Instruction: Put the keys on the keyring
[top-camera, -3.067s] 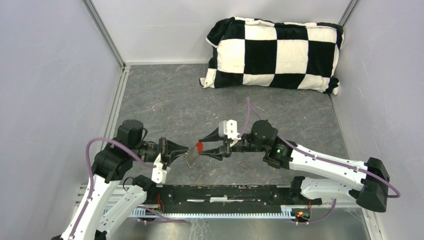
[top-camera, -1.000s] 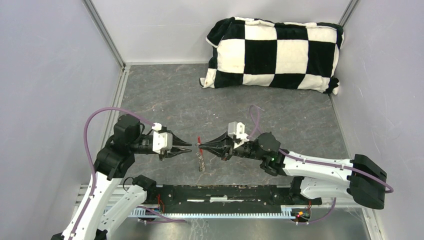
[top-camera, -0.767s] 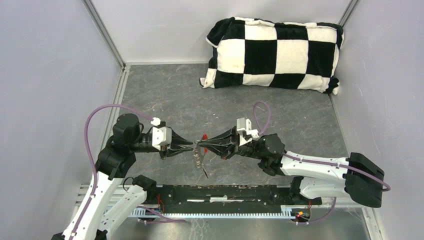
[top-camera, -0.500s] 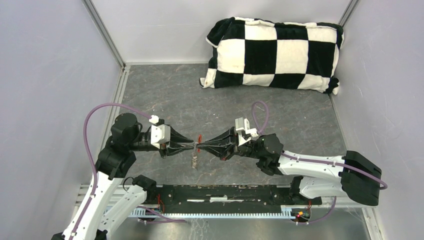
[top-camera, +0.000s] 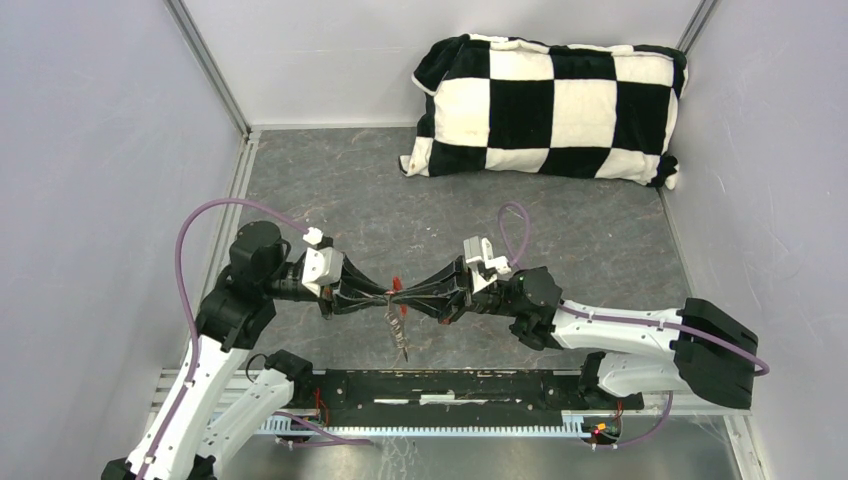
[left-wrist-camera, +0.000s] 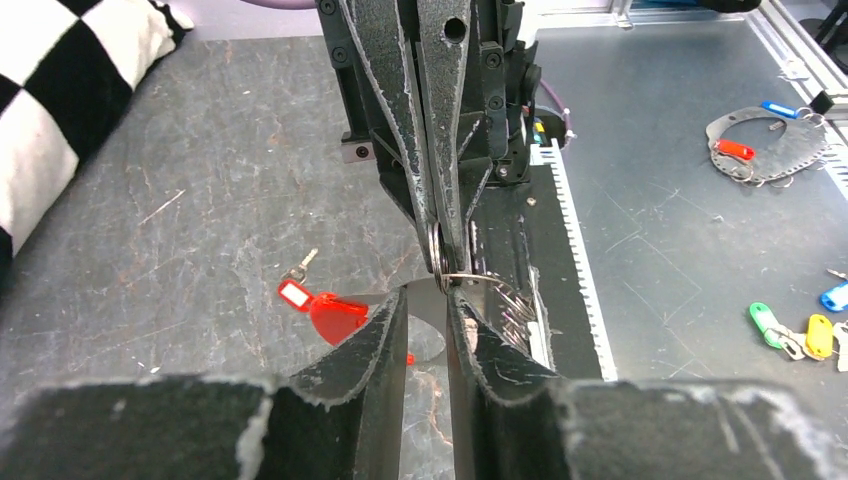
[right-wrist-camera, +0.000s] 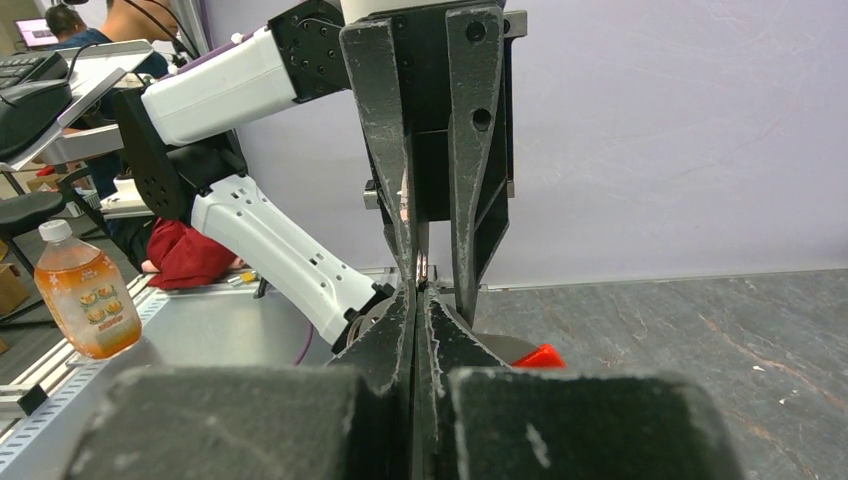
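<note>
**Jaws meet tip to tip at the keyring**

The left arm (top-camera: 215, 330) and right arm (top-camera: 620, 328) reach toward each other above the tabletop (top-camera: 330, 190). Their jaws meet near the middle of its near edge.

The right jaws are pressed fully together, pinching a thin silver ring of the keyring (left-wrist-camera: 437, 250) at their very tips. The left jaws stand a little apart with a clear gap between them, and their tips sit right at the tips of the right jaws. In the left wrist view a second silver loop (left-wrist-camera: 472, 281) lies across one left tip. Whether the left jaws press on any ring I cannot tell.

The keyring's red oval fob (left-wrist-camera: 338, 318) shows on the far side of the meeting point. From above it appears only as a small red sliver. A small key with a red rectangular head (left-wrist-camera: 294, 293) lies against the fob, its metal end pointing away from it. I cannot tell whether that key is threaded on a ring.

On the near side a short string of silvery metal (top-camera: 400, 336) dangles from the meeting point. It is too fine to tell rings from a key.

A black-and-white checked pillow (top-camera: 545, 105) lies in the far right corner of the tabletop, well apart from the arms.
</note>
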